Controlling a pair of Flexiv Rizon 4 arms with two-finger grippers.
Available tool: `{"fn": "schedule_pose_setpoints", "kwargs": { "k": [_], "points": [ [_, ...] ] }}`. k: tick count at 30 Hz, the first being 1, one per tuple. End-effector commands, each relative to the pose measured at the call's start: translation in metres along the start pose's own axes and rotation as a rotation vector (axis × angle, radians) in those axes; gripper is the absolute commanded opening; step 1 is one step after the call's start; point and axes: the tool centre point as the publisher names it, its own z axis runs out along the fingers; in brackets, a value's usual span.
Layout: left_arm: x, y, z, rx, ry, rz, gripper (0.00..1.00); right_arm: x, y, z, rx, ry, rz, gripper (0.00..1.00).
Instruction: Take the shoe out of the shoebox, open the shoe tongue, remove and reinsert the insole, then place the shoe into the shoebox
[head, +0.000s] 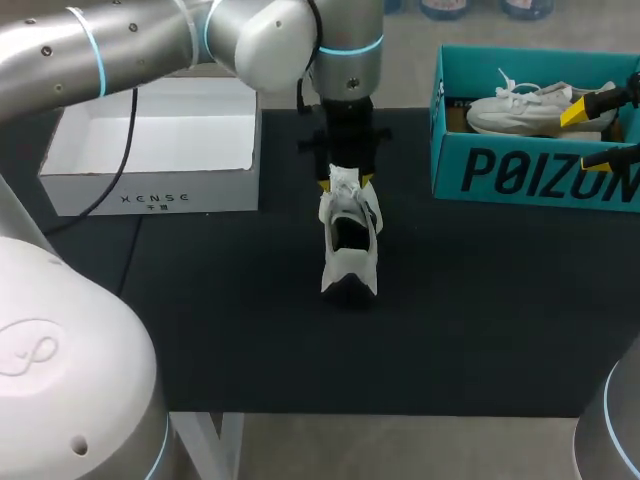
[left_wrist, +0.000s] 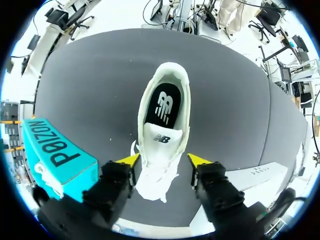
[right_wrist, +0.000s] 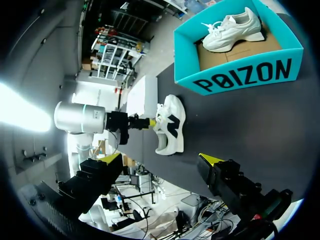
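A white shoe stands on the black table near its middle, its black insole showing inside. My left gripper hangs over the shoe's laced front end; in the left wrist view its yellow tips flank the tongue and laces, open, close to both sides. From the right wrist view the shoe is seen side on, with the left gripper at its front. My right gripper is open and empty at the teal shoebox, which holds a second white shoe.
An open white box sits at the back left of the table. The teal shoebox stands at the back right. Bare black tabletop lies in front of the shoe.
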Motion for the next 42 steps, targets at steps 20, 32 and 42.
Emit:
{"fn": "schedule_pose_setpoints", "kwargs": {
  "k": [20,32,42],
  "points": [
    [0.006,-0.020,0.053,0.067,0.003,-0.084,0.00,0.000,-0.001,0.000,-0.001,-0.003,0.000,1.00],
    [0.006,-0.025,0.043,0.134,0.007,-0.127,0.00,0.000,-0.001,0.000,-0.001,-0.003,0.000,1.00],
    [0.011,-0.027,0.042,0.162,0.040,-0.257,0.00,0.000,-0.001,0.000,-0.001,-0.003,0.000,1.00]
  ]
}}
